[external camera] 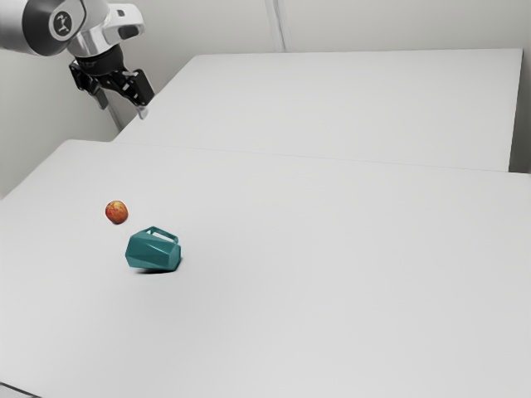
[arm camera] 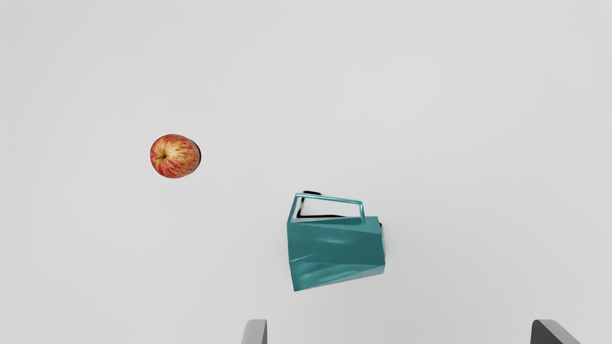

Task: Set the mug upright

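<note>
teal mug [external camera: 153, 251] tipped over on its side on the white table [external camera: 332, 290], arm [external camera: 29, 26] kinda hanging up high, gripper [external camera: 123, 107] pointed down from well above the mug, fingers spread super wide, apple [external camera: 117, 212] near the mug, off toward its handle side

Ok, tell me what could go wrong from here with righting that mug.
The teal mug lies on its side, so it might roll or slide if one finger touches first. Its thin handle sticks out from the body and could catch a fingertip. The open gripper might also nudge the nearby apple if it swings wide.
</note>
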